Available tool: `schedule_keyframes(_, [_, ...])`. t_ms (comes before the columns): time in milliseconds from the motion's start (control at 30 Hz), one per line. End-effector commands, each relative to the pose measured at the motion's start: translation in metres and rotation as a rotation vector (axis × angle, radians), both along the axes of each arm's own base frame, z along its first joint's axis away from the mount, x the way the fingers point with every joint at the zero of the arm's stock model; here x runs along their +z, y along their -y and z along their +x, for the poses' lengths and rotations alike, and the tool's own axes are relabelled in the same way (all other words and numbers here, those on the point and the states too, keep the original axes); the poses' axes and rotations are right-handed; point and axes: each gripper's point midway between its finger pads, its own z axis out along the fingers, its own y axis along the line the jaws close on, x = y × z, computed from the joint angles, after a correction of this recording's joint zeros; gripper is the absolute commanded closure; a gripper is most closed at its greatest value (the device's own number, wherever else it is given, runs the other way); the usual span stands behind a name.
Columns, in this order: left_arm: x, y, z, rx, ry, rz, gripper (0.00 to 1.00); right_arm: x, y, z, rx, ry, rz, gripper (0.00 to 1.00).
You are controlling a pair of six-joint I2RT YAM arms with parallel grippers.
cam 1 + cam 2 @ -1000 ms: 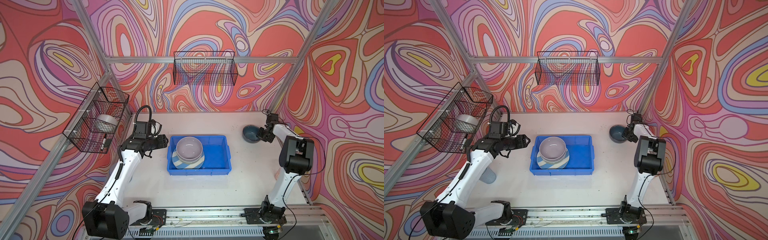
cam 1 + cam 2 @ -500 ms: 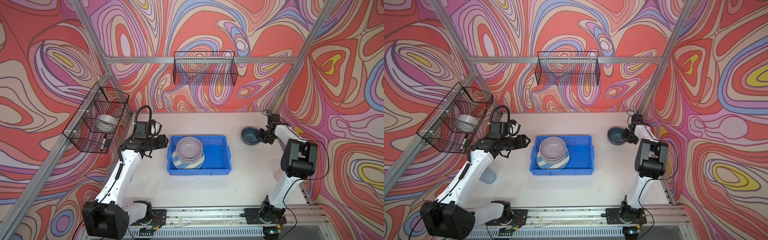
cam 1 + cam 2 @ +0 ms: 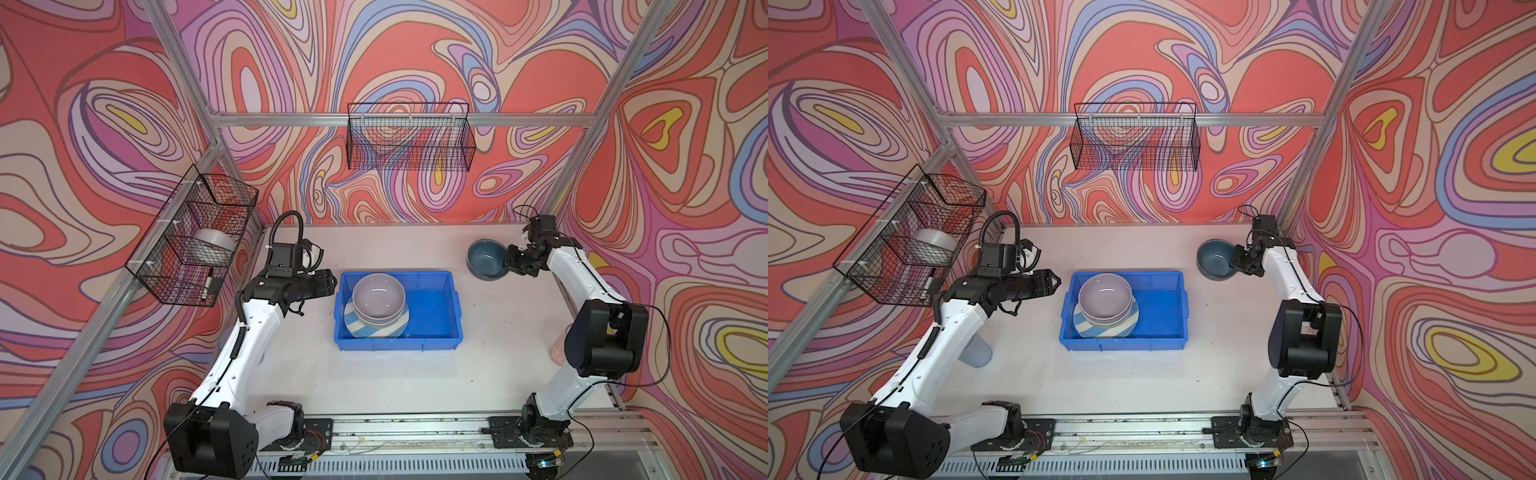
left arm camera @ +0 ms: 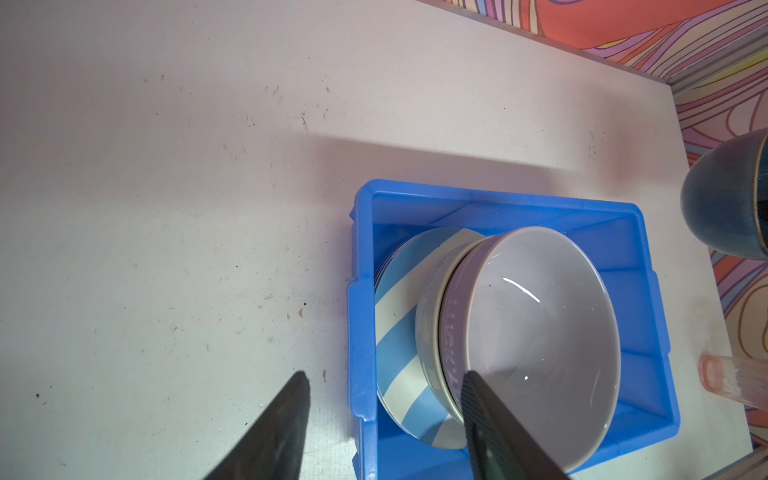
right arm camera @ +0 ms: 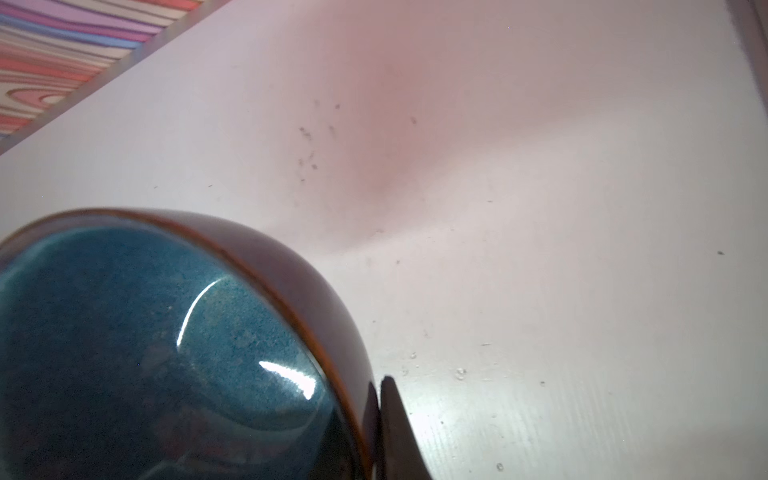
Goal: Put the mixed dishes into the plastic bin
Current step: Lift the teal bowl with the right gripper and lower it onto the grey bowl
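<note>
The bright blue plastic bin (image 3: pixel 395 343) (image 3: pixel 1125 343) (image 4: pixel 358 291) sits mid-table. In its left half a lilac bowl (image 3: pixel 379 296) (image 3: pixel 1104 295) (image 4: pixel 540 332) is nested in a pale green bowl (image 4: pixel 428 324), on a blue-white striped plate (image 3: pixel 356 327) (image 3: pixel 1086 327) (image 4: pixel 395 332). My left gripper (image 3: pixel 331 282) (image 3: pixel 1055 282) (image 4: pixel 386 376) hovers open and empty over the bin's left wall. At the back right, my right gripper (image 3: pixel 509 262) (image 3: pixel 1235 259) (image 5: pixel 374 415) is shut on the rim of a teal bowl (image 3: pixel 486 259) (image 3: pixel 1214 257) (image 4: pixel 723 199) (image 5: pixel 145 353).
A pink tumbler (image 3: pixel 556 351) (image 4: pixel 731 380) lies near the right wall behind my right arm. A blue tumbler (image 3: pixel 978 351) lies by the left arm. Black wire baskets hang on the back wall (image 3: pixel 409 141) and the left wall (image 3: pixel 191 245); the latter holds a white roll (image 3: pixel 214 245).
My right gripper has carried the teal bowl a little to the left, toward the bin, and its elbow has swung. The left arm has stayed still.
</note>
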Motion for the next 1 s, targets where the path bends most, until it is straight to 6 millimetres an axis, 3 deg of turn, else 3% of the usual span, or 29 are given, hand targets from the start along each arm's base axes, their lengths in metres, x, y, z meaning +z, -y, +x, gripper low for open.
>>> schedule_keyframes(0, [-0.003, -0.002, -0.004, -0.008, -0.013, 0.008, 0.38, 0.065, -0.046, 0.005, 0.141, 0.166, 0.066, 1.0])
schedule_keyframes(200, [-0.003, -0.002, -0.004, -0.009, -0.013, 0.006, 0.38, 0.102, -0.121, -0.012, 0.348, 0.224, 0.052, 1.0])
schedule_keyframes(400, [-0.003, -0.002, -0.003, -0.009, -0.014, 0.006, 0.38, 0.122, -0.193, -0.036, 0.574, 0.256, 0.124, 1.0])
schedule_keyframes(567, [-0.004, -0.003, -0.003, -0.004, -0.017, 0.011, 0.38, 0.123, -0.239, -0.053, 0.692, 0.249, 0.141, 1.0])
schedule_keyframes(833, [-0.004, -0.003, -0.002, -0.002, -0.017, 0.014, 0.38, 0.116, -0.292, -0.069, 0.802, 0.226, 0.124, 1.0])
schedule_keyframes(967, [-0.004, -0.003, -0.003, -0.002, -0.018, 0.014, 0.38, 0.094, -0.315, -0.072, 0.842, 0.176, 0.101, 1.0])
